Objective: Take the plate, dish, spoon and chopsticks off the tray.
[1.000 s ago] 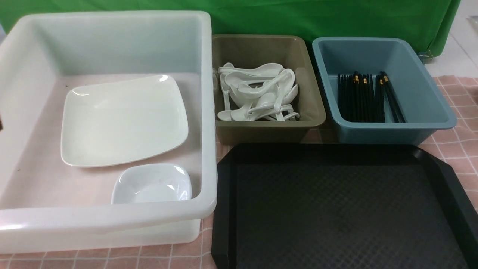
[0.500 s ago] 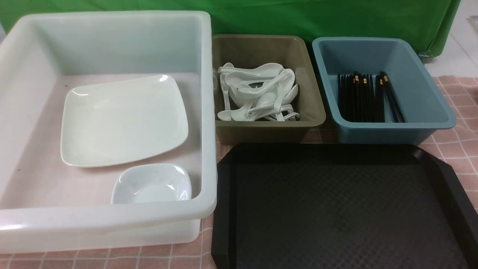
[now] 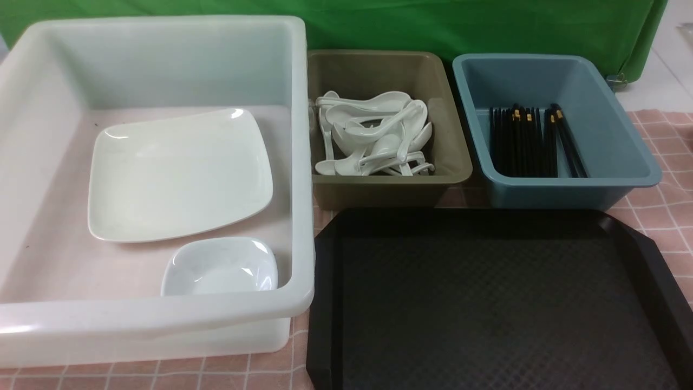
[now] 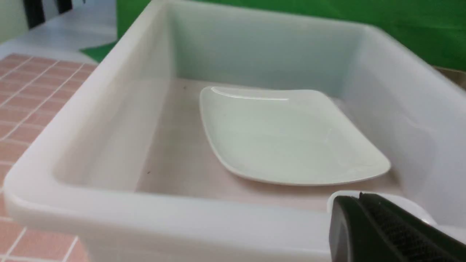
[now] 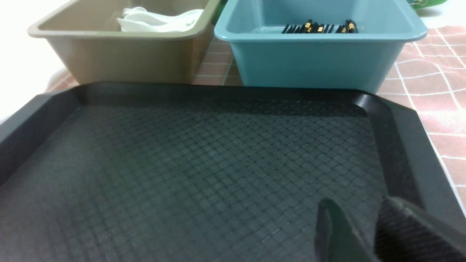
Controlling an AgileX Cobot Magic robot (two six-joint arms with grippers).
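The black tray (image 3: 487, 303) lies at the front right with nothing on its floor. The large white plate (image 3: 178, 173) and the small white dish (image 3: 219, 266) rest inside the white tub (image 3: 162, 317). White spoons (image 3: 373, 135) are heaped in the olive tub (image 3: 379, 189), and I cannot single out the task's spoon among them. Black chopsticks (image 3: 533, 141) lie together in the blue tub (image 3: 563, 192). My left gripper (image 4: 351, 198) is shut and empty at the tub's near rim, in front of the dish (image 4: 411, 205). My right gripper (image 5: 356, 202) hangs open over the tray (image 5: 200, 153), holding nothing.
The three tubs stand on a pink checked cloth (image 3: 663, 211) in front of a green backdrop (image 3: 433, 27). The tall white tub fills the left half and stands against the tray's left rim. Neither arm shows in the front view.
A small dark shape at the left edge of the front view has gone. Tableware, tubs and tray have not moved.
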